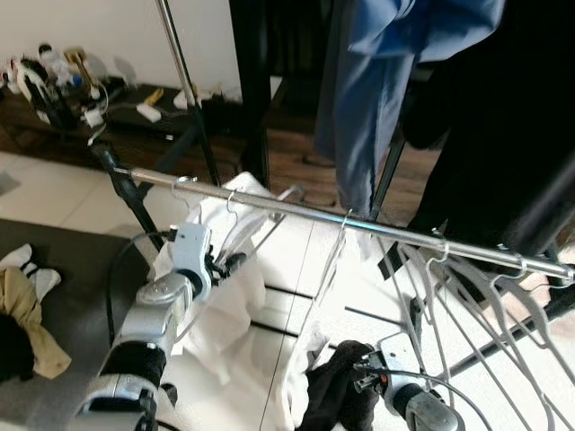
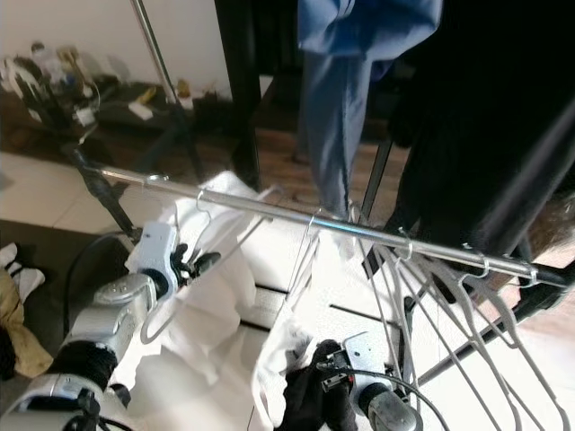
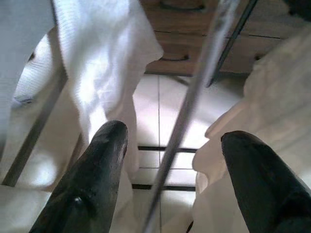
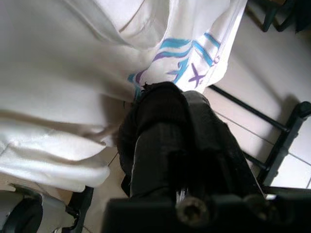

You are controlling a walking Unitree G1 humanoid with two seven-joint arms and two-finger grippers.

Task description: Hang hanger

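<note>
A silver rail [image 1: 359, 223] slopes across the view, lower to the right. A wire hanger hook [image 1: 232, 201] on it carries a white garment [image 1: 225, 305]. My left gripper [image 1: 232, 263] is just under the rail against that garment; it is open, and a thin metal rod [image 3: 187, 111] runs between its fingers [image 3: 104, 160]. Another hanger [image 1: 334, 251] holds a white shirt with blue and purple print [image 4: 189, 63]. My right gripper [image 1: 361, 370] is low down and shut on a black cloth [image 1: 337, 395]. Several empty white hangers [image 1: 467, 296] hang further right.
A blue garment [image 1: 395, 54] and a black one [image 1: 503, 135] hang behind the rail. The rack's upright pole [image 1: 184, 72] rises at the left. A low dark table [image 1: 135, 117] with clutter stands at the back left. Clothes [image 1: 22, 314] lie on a dark grey surface at my left.
</note>
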